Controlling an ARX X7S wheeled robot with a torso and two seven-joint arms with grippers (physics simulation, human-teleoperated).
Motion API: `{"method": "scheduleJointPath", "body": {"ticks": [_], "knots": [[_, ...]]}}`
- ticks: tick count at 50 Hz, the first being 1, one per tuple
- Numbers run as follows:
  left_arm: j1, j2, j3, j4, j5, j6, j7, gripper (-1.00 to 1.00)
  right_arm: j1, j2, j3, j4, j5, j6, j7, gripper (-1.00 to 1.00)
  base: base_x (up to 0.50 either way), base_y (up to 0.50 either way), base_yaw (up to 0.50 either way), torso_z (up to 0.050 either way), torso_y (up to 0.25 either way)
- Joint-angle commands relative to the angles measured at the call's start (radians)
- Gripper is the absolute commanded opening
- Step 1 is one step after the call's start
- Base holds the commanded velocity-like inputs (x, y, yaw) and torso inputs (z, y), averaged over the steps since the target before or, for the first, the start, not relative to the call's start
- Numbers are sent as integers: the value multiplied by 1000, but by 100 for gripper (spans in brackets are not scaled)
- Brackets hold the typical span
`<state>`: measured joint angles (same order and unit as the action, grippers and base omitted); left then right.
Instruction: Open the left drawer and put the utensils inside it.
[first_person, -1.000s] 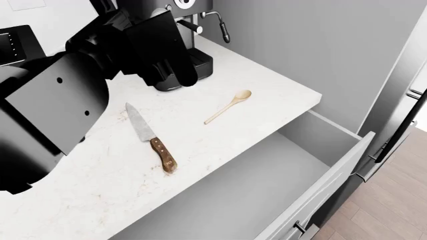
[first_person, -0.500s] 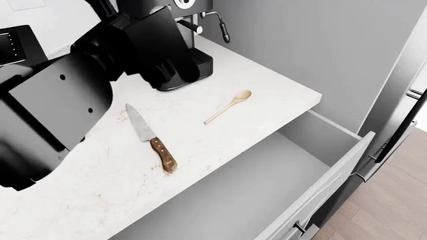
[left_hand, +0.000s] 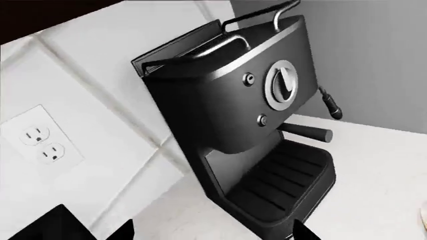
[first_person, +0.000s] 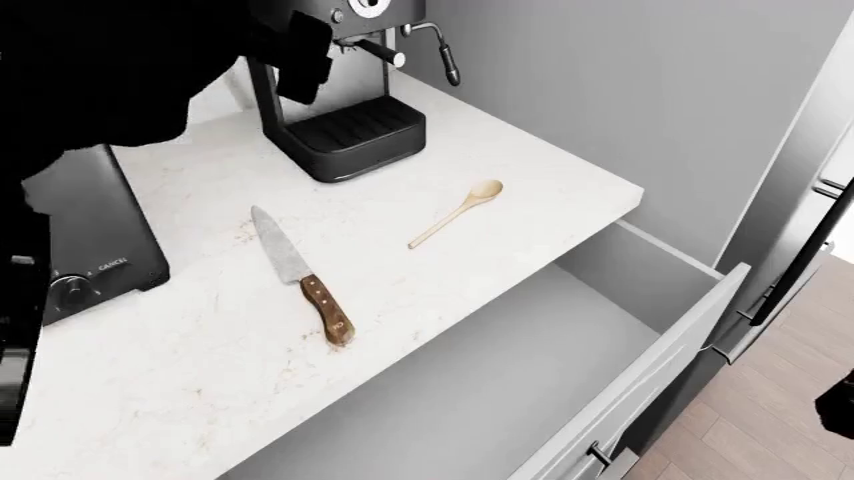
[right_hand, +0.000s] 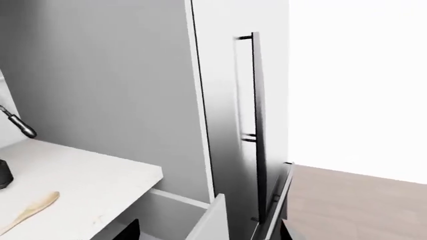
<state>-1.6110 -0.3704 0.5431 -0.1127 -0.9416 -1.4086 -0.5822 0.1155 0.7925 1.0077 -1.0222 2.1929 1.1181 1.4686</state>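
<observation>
One knife (first_person: 300, 275) and one wooden spoon (first_person: 458, 213) lie apart at mid-frame on my counter (first_person: 441, 130), the spoon nearer its right edge. The left drawer (first_person: 534, 370) gapes open at lower right, its grey box bare. I cannot tell how wide either of my grippers stands.

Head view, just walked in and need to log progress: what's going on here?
A two-armed robot is putting utensils away. The wide white drawer with a grey interior is already pulled open and holds nothing visible. The steel-bladed knife with a brown wooden handle and the slim pale wooden spoon lie apart on the white marble counter, neither gripped. The left arm is raised near the black espresso machine.
</observation>
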Motion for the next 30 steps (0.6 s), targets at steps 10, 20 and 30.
{"method": "scheduleJointPath", "body": {"ticks": [10,20,30], "knots": [[-161,32,-16,-428,-1179,-65,-985,100,108,-75,-74,14,-29,118,-17,100,0,0,0,0,0],[-184,10,109,-438,-1309,67,-923,100,107,-105,-73,22,-50,141,-43,100,0,0,0,0,0],[-195,67,126,-651,-1224,174,-818,100,98,-121,-54,30,-56,151,-65,100,0,0,0,0,0]]}}
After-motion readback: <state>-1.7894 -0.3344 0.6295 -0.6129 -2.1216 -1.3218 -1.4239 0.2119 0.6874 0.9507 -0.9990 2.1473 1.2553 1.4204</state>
